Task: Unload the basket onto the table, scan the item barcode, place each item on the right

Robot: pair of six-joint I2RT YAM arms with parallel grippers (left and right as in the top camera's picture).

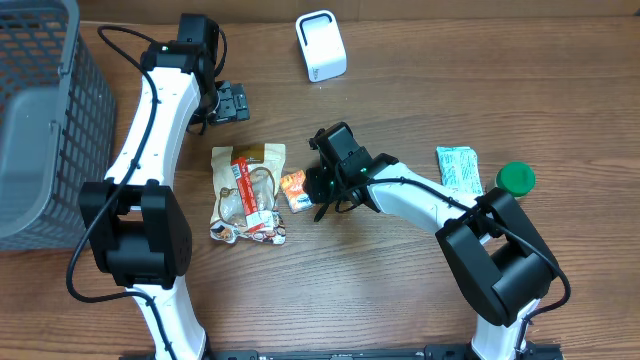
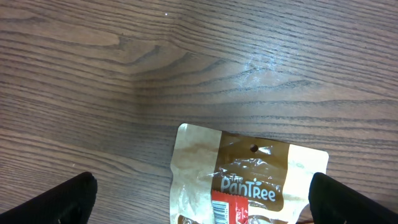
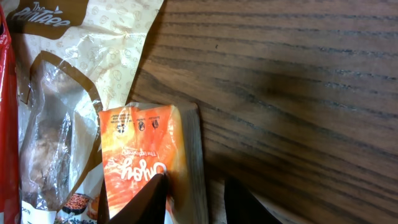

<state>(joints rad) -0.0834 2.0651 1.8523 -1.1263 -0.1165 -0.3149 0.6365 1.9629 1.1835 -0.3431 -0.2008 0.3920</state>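
Between the right tool's (image 3: 198, 182) fingertips lies the edge of the small orange snack packet (image 3: 140, 155) on the wooden bench (image 3: 298, 93); whether they clamp it, I cannot tell. The left tool (image 2: 200, 190) hangs released.

A robotics lab bench staged as a shop checkout: white barcode scanner (image 1: 321, 46), grey mesh basket (image 1: 40, 120) and packaged snacks (image 1: 248, 190) (sealed shop goods) on a wooden table (image 1: 420, 310) with two mounted arms (image 1: 150, 130).

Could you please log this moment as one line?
phase: pickup | right gripper: jaws straddling orange packet edge | left gripper: open, empty | scanner: untouched
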